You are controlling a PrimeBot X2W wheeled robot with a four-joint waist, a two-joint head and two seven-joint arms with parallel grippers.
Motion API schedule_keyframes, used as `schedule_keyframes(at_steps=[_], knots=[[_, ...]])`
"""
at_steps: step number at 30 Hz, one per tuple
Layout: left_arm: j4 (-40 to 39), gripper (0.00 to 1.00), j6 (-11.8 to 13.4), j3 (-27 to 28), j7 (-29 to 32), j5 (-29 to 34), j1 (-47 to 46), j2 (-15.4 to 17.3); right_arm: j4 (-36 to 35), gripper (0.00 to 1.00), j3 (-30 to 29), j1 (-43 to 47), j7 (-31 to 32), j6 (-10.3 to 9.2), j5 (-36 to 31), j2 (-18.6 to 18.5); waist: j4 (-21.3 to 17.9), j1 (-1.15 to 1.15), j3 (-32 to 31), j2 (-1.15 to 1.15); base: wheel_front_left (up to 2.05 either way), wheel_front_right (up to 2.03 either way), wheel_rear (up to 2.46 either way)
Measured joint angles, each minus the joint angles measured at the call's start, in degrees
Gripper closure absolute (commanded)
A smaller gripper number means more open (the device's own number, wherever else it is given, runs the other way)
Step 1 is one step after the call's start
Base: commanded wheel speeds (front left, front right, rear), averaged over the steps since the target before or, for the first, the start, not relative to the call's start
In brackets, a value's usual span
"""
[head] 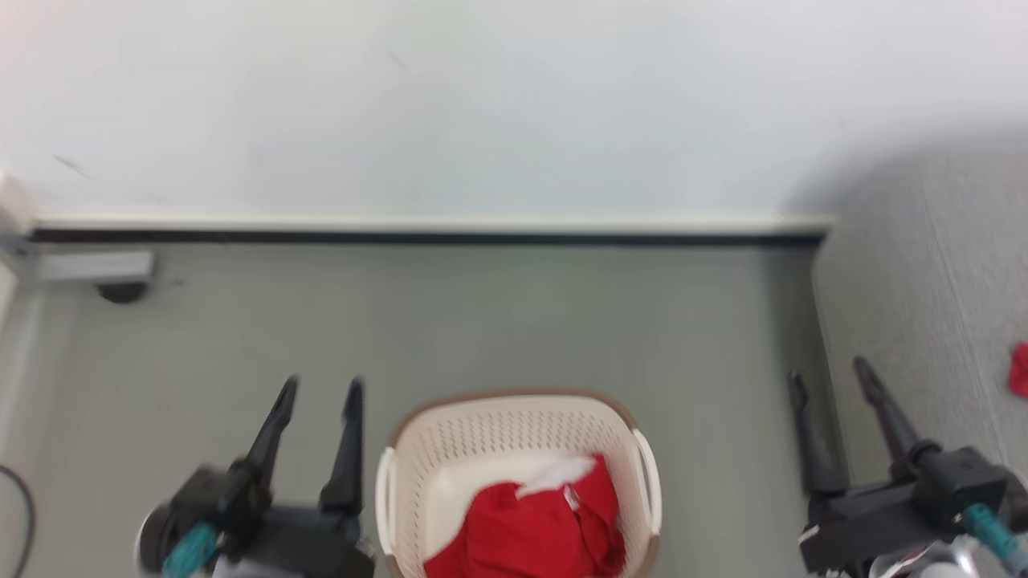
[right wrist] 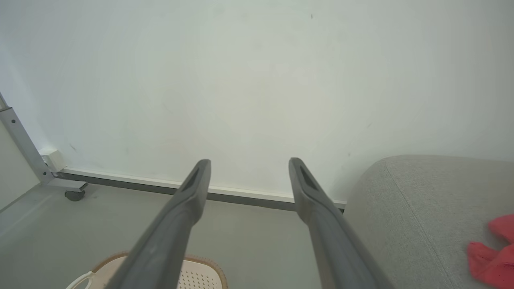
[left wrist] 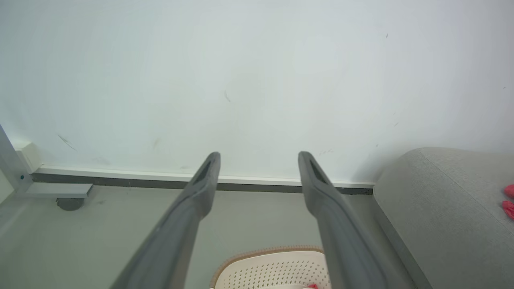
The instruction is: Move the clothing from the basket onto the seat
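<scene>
- Seat (head: 923,321): grey cushion, right of and beyond my right gripper (head: 828,371). One red piece (right wrist: 492,257) lay on it, well right of that gripper.
- Basket (head: 514,399): stood on the floor (head: 482,321), between my two grippers and lower than both.
- Clothing (head: 530,522): red heap with a white panel in the basket's near half, right of my left gripper (head: 321,385).
- Grippers: both had jaws spread wide and held nothing.
- Risk, as I judged it: the heap leaned toward the basket's right wall, so a gripper coming down could catch the rim and drag the basket. A shallow pinch could drop fabric on the floor.
- Views: the head view gave me the heap. The right wrist view gave the piece on the seat plainly, where the head view had a blurred sliver.
</scene>
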Motion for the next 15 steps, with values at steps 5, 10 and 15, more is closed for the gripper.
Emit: schedule_keyframes(at_steps=[5,10,15], knots=[[-2.2,0.0,0.4,6.2,0.0,4.2,9.1,-1.1,0.5,0.0,2.6,2.5,-0.9,0.0,0.4,0.1,2.4,0.0,-4.6,0.0,0.0,0.0,0.0],[-3.5,0.0,-0.4,10.9,0.0,9.1,15.2,-2.1,-0.5,0.0,2.6,5.2,-1.3,0.0,0.2,0.6,4.2,0.0,-8.5,0.0,0.0,0.0,0.0],[-5.5,0.0,-5.2,12.7,0.0,14.5,19.3,-3.0,-2.0,0.0,-0.1,9.6,-1.3,0.0,-2.8,2.2,5.4,0.0,-11.5,0.01,0.0,0.0,0.0]])
